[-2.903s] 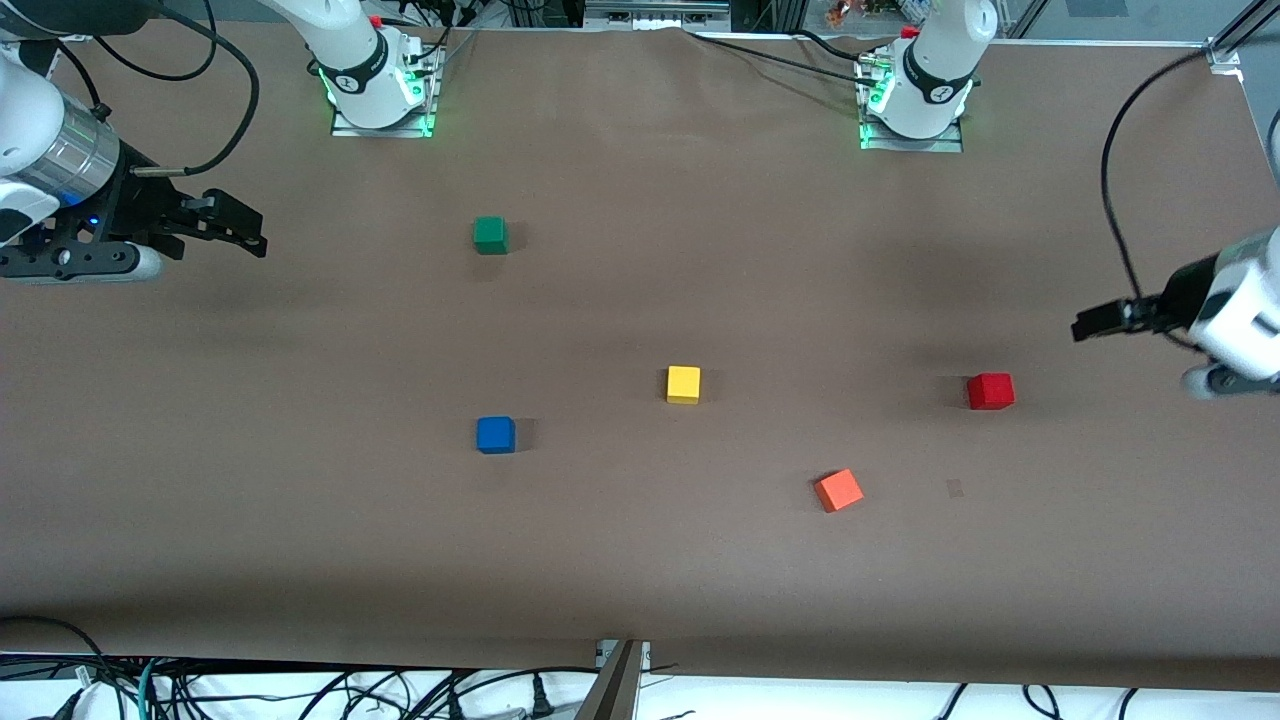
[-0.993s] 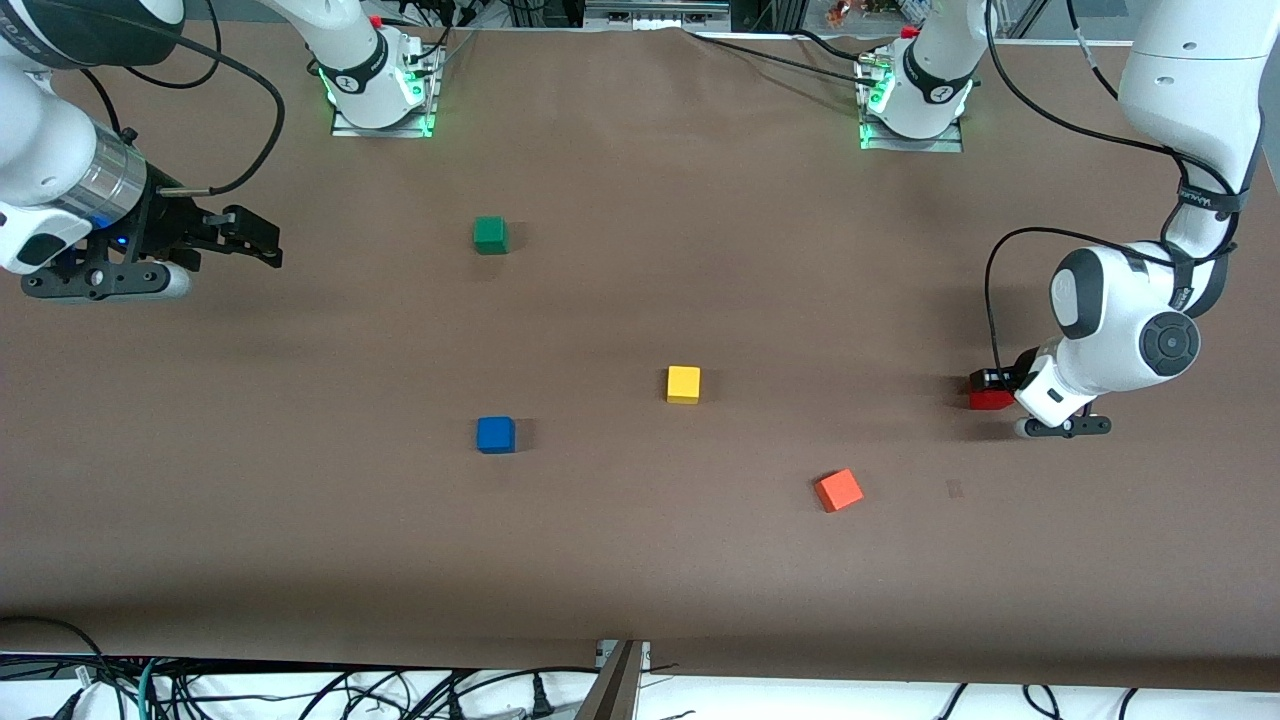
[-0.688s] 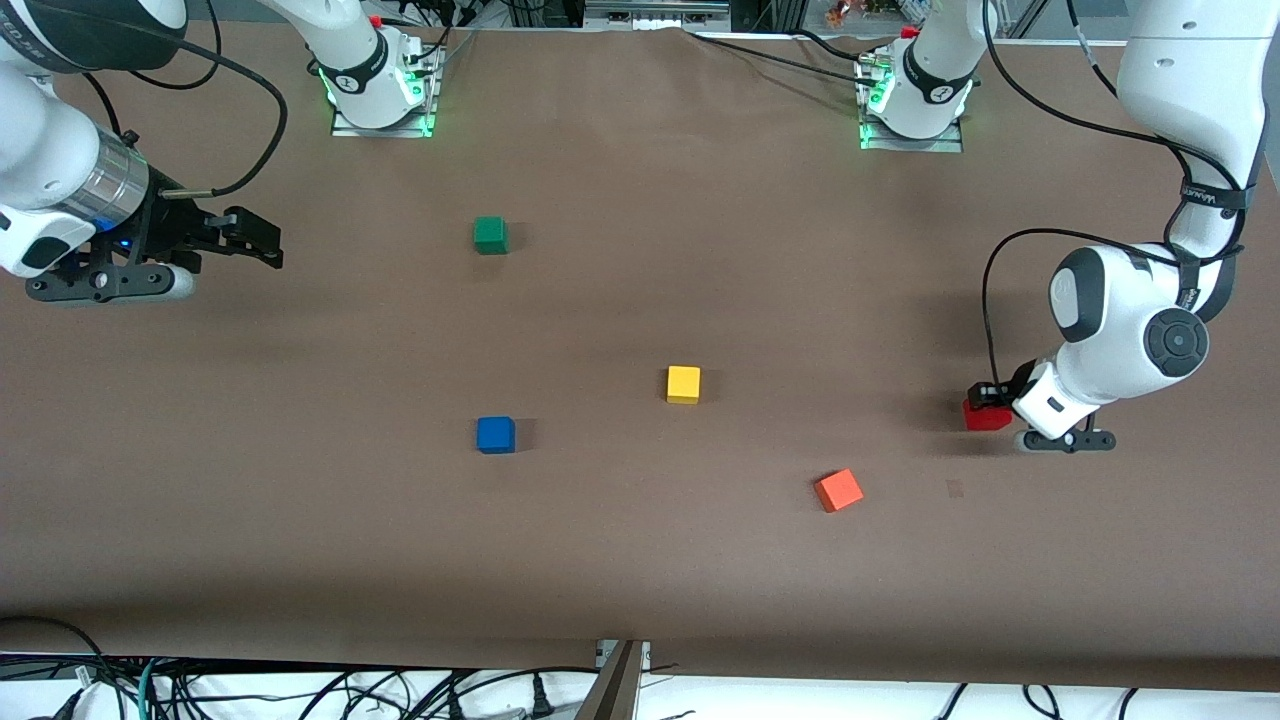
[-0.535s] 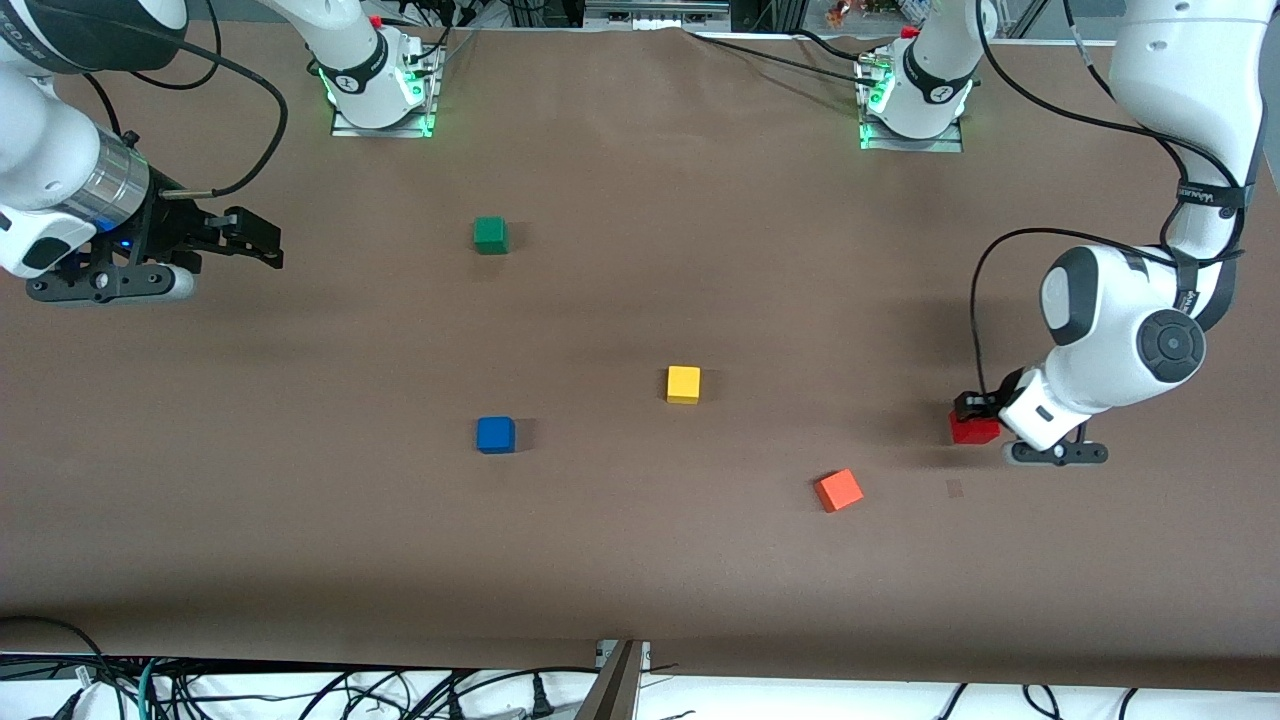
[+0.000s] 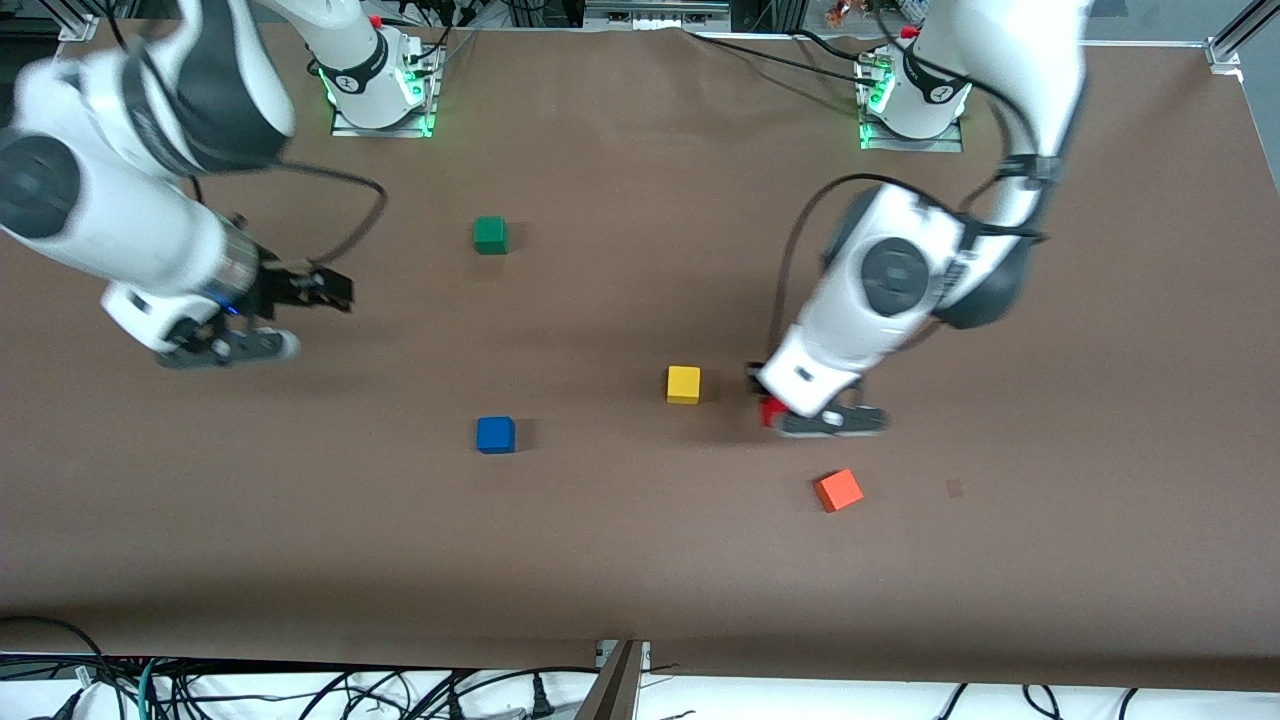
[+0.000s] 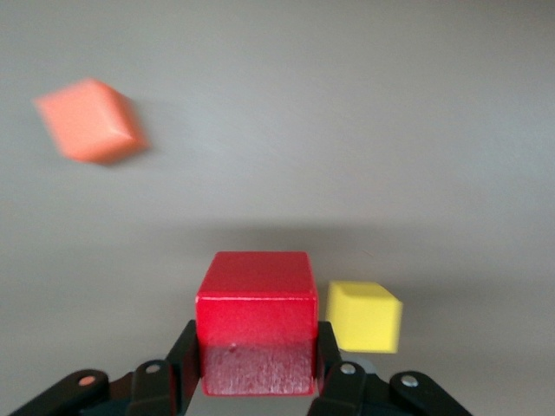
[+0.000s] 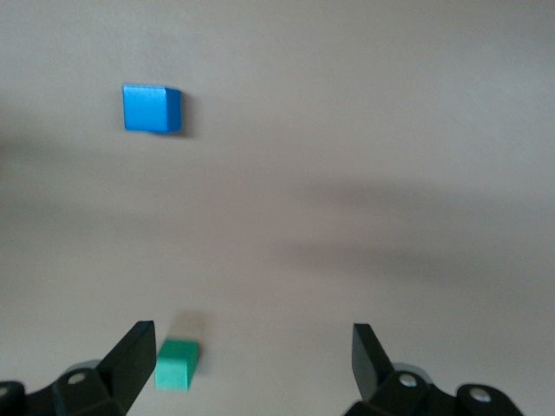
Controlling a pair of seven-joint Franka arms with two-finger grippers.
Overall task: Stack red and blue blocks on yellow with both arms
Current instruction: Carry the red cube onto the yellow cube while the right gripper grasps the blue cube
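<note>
Left gripper [image 6: 257,381]: closed on the red block [image 6: 257,322], which is clamped between the two fingers and carried in the air over the table [image 5: 640,560], just beside the yellow block [image 5: 684,384] on the side toward the left arm's end.
Red block: gripped by its lower part, upper part clear of the fingers; in the front view only a sliver of it is seen under the wrist.
Yellow block: on the table, close beside the held red block, not touching it.
Orange block [image 5: 838,490]: on the table, near the left gripper, nearer the front camera.
Right gripper [image 7: 251,360]: fingers spread wide, nothing held, in the air over bare table at the right arm's end.
Blue block [image 5: 495,434]: on the table, well apart from the right gripper.
Green block [image 5: 490,234]: on the table, seen between the right gripper's fingers in the right wrist view, untouched.
</note>
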